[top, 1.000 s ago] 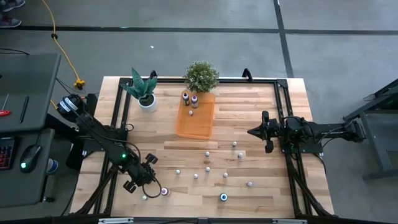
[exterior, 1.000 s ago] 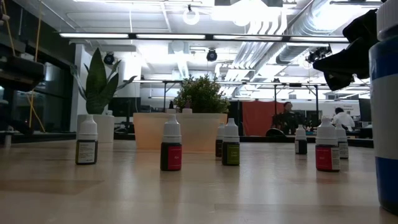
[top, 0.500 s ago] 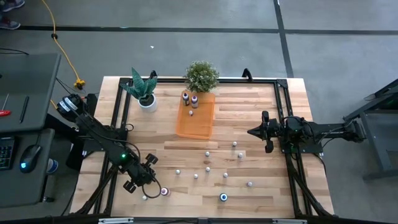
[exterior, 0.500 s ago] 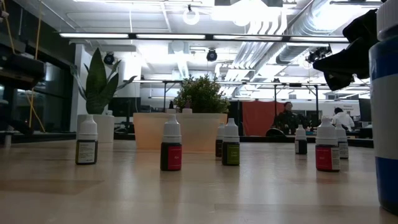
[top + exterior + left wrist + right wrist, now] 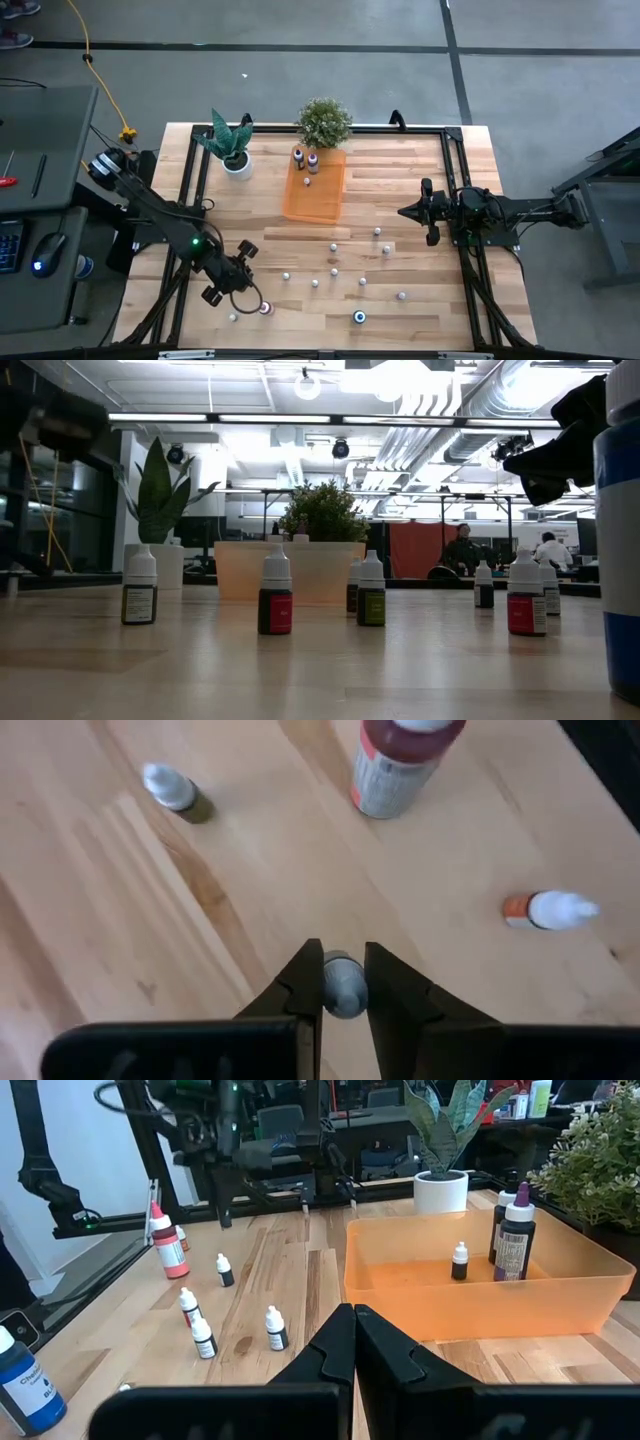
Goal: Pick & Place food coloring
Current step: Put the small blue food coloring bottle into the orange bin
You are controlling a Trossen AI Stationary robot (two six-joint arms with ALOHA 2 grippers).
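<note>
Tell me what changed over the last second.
The left gripper nearly closed above a small bottle near the table's front left and shifted slightly toward the right. The right gripper, the tray and the bottles stayed put.

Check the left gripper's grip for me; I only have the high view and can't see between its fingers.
Observer: The left wrist view shows the left gripper nearly shut above a small bottle, holding nothing.
Operator: Report whether any loose bottles have tipped.
Observer: None in the low view; the red-labelled bottle and the others there all stand upright.
Operator: Check the right gripper.
Observer: In its wrist view the right gripper is shut with nothing between its fingers, pointing toward the orange tray.
</note>
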